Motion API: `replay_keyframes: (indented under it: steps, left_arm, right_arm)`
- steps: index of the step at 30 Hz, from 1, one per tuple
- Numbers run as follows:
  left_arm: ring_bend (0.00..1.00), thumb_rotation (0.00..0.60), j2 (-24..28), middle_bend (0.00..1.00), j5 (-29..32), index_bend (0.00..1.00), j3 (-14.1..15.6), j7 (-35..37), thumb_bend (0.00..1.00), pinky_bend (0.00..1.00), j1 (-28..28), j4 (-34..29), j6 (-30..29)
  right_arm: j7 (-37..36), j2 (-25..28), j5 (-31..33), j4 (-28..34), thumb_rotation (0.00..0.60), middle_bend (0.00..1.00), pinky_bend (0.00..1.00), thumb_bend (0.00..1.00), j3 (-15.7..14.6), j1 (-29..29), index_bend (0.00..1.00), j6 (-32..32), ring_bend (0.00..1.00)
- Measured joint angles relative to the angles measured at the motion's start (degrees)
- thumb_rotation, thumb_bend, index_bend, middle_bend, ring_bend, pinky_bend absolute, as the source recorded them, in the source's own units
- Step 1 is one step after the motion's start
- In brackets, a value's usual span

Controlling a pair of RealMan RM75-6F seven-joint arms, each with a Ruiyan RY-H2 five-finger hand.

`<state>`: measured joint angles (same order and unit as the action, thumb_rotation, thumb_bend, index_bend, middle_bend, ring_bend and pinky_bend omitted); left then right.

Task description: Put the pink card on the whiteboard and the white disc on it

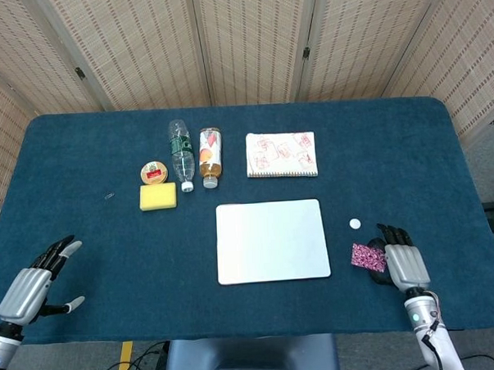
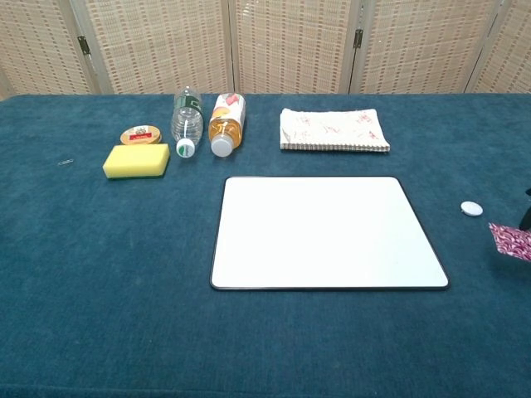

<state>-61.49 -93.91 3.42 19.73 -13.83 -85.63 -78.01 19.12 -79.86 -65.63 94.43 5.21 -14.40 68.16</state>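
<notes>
Right of the whiteboard (image 1: pixel 272 240): right hand (image 1: pixel 395 263) grasping the pink card (image 1: pixel 368 256), card apart from the board's edge. White disc (image 1: pixel 355 224) on the cloth just right of the whiteboard, beyond the card. Far left of the whiteboard: left hand (image 1: pixel 34 281) released, fingers spread, grasping nothing.

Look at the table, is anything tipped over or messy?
Two bottles are lying on their sides: the clear water bottle and the orange drink bottle, side by side behind the whiteboard, caps toward it. Nothing looks spilled. The pink card is at the right hand, not yet on the whiteboard.
</notes>
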Motion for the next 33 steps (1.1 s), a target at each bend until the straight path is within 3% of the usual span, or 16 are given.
replay_keyframes:
  steps: [9,19,22,23,26,33]
  left_arm:
    - [0.02,0.600,0.47,0.00,0.59,0.02,-0.35,3.04,0.22,0.20,-0.01,0.93,-0.15]
    - [0.02,0.600,0.94,0.00,0.44,0.03,-0.40,5.61,0.22,0.20,0.15,1.75,-0.80]
    - [0.02,0.600,1.05,0.00,0.47,0.03,-0.43,6.12,0.22,0.20,0.23,1.89,-0.96]
    - [0.02,0.600,1.07,0.00,0.54,0.03,-0.44,6.20,0.22,0.20,0.25,1.89,-0.96]
    - [0.02,0.600,1.13,0.00,0.61,0.03,-0.48,6.49,0.22,0.20,0.30,1.87,-1.03]
    - [0.02,0.600,1.22,0.00,0.53,0.03,-0.54,6.63,0.22,0.20,0.66,1.79,-1.72]
  right_arm:
    - [6.49,-2.28,4.00,2.20,0.600,0.07,0.00,0.21,5.39,-8.46,0.42,-5.04,0.00]
    - [14.42,-9.58,13.90,-2.91,0.600,0.07,0.00,0.21,8.57,-18.88,0.41,-11.00,0.00]
    - [14.41,-10.47,15.17,-3.86,0.600,0.04,0.00,0.21,8.50,-20.00,0.25,-11.71,0.00]
    - [14.24,-10.57,15.42,-4.12,0.600,0.02,0.00,0.21,8.43,-20.24,0.15,-12.01,0.00]
    - [13.41,-10.50,15.82,-4.36,0.600,0.00,0.00,0.20,7.99,-20.83,0.02,-12.77,0.00]
    - [12.62,-9.26,15.94,-3.37,0.600,0.00,0.00,0.18,6.62,-21.29,0.00,-12.32,0.00]
